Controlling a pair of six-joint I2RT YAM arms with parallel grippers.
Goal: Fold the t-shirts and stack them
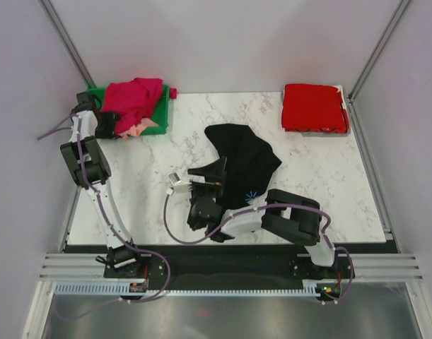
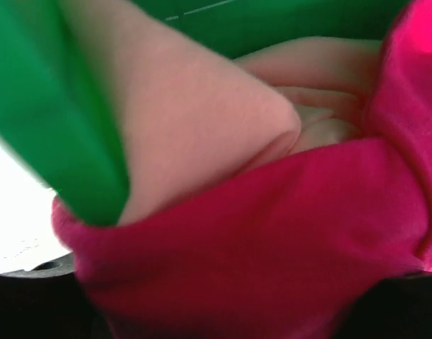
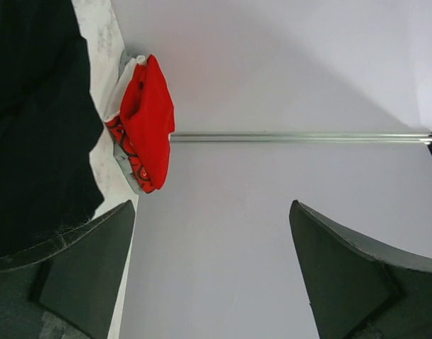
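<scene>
The right tool (image 3: 212,212) stands released, its two dark fingers (image 3: 81,275) wide apart with only the pale wall showing between them. In its wrist view the black t-shirt (image 3: 32,106) lies on the worktop beyond the 9 o'clock finger. From overhead this tool (image 1: 212,173) sits at the shirt's left edge. The crumpled shirt (image 1: 244,159) spreads from it toward 2 o'clock, and a small light-blue logo (image 1: 252,195) shows near the arm.

The left tool (image 1: 109,127) is pushed in among the clothes at the front of the green bin (image 1: 161,113). Its wrist view shows cloth pressed up close, and it is released. That view shows the peach t-shirt (image 2: 201,127) at the middle, the magenta t-shirt (image 2: 258,240) wrapping below and to 3 o'clock, and the bin wall (image 2: 53,106) at 9 o'clock.

By count there are four shirts, one of each colour. The magenta one (image 1: 134,99) is heaped over the bin and the peach one (image 1: 138,129) peeks out beneath it. The red t-shirt (image 1: 313,106) lies folded at the worktop's 1 o'clock corner, with a grey and white layer under it. There is one bin, at the 11 o'clock corner.

The worktop (image 1: 307,183) is white marble-patterned. Pale walls (image 1: 223,42) with slim metal posts (image 1: 67,42) enclose it on three sides.
</scene>
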